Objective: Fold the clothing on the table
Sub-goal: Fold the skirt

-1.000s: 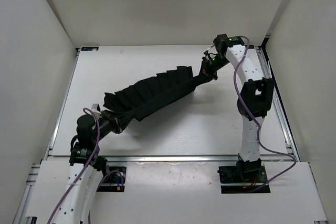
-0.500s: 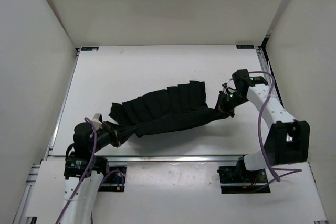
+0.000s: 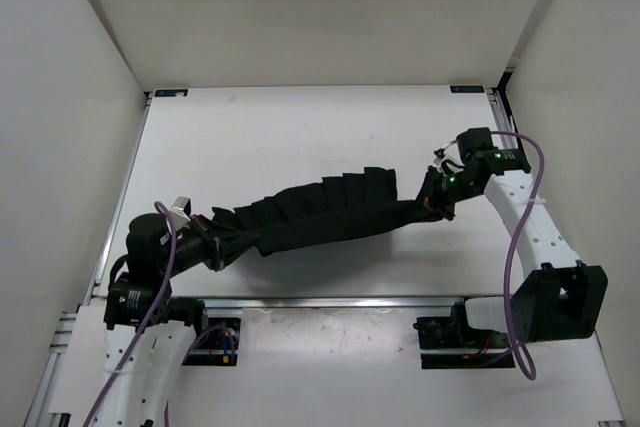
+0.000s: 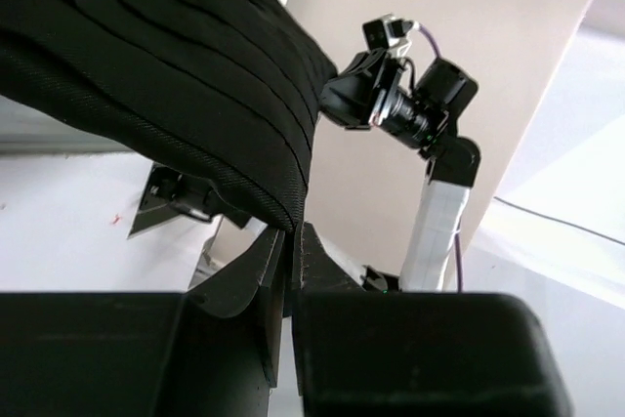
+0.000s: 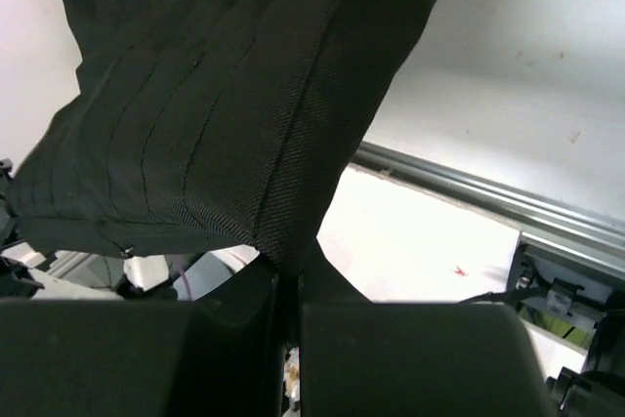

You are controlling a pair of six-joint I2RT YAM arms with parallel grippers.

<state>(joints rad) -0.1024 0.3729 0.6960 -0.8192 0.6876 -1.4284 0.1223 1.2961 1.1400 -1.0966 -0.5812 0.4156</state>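
The clothing is a black pleated garment stretched as a long band between the two arms over the near half of the white table. My left gripper is shut on its left end, a corner pinched between the jaws in the left wrist view. At the right end my right gripper is shut on the other corner of the clothing, the fabric rising from its closed jaws. The pleats hang stretched out above the table.
White panels wall the table on three sides. A metal rail runs along the near edge, with both arm bases just beyond it. The right arm shows across from the left wrist camera.
Both arms have drawn toward the near edge with the clothing held between them. The right gripper came from the far right corner down to mid-table; the garment now hangs straighter across the table.
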